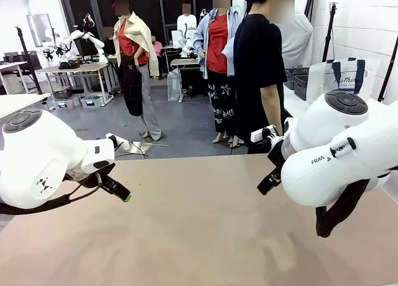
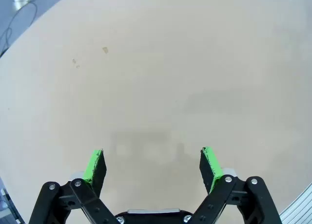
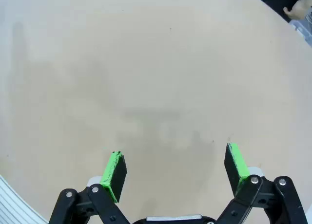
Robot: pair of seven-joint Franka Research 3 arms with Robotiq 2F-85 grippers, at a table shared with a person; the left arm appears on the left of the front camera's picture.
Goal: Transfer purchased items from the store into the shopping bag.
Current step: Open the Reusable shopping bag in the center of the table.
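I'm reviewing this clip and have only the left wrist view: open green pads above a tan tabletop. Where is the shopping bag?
Observer: In the front view, the shopping bag stands upright at the far right, beyond the right arm and the table.
Operator: Is the right gripper holding anything?
Observer: No. In its wrist view, the right gripper is open above the tabletop, with nothing between its pads.
Operator: Is anyone at the table?
Observer: Yes. A person in a black shirt stands at the far edge, right of centre, with one arm hanging down.
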